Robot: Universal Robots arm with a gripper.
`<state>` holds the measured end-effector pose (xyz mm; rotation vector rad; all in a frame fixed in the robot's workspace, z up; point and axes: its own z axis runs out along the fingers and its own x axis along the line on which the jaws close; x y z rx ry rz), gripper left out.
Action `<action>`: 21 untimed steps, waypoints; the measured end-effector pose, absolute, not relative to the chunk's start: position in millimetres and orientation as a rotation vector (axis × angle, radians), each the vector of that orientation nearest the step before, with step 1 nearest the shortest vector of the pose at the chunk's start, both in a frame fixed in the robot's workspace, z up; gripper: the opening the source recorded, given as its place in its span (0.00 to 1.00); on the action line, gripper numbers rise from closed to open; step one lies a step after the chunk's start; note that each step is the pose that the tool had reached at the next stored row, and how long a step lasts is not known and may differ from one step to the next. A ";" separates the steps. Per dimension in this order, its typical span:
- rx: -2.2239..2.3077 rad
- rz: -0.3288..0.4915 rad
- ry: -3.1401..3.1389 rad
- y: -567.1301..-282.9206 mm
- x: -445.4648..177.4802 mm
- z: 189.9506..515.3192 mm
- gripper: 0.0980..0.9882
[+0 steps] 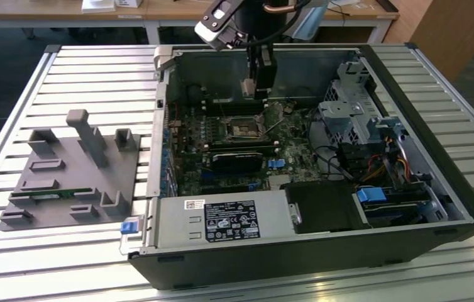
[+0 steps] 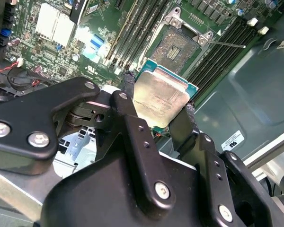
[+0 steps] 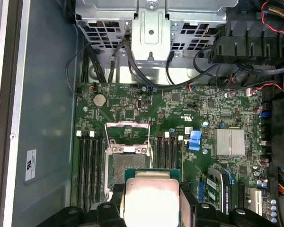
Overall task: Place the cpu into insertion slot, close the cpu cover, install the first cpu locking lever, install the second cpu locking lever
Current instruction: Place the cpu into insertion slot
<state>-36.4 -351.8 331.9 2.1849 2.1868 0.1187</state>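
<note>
Now my jaws are closed on the cpu (image 2: 161, 97), pinching two opposite edges and holding it clear of the board (image 3: 180, 109). The slot (image 2: 177, 47) sits uncovered nearby, its cover (image 3: 128, 126) raised. In the exterior view I hang at twelve o'clock from the slot.

Slatted metal table (image 1: 78, 75) carries 2 things: an open black computer case (image 1: 304, 258) across the middle and the exterior view's right, and a grey fixture plate (image 1: 53, 182) lying flat just beside it on the exterior view's left.
</note>
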 end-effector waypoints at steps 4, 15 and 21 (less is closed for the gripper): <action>2.185 0.119 2.187 -351.8 -36.4 325.6 0.50; 2.185 0.119 2.187 -351.8 -36.4 322.6 0.50; 2.185 0.119 2.187 -351.8 -36.4 321.0 0.50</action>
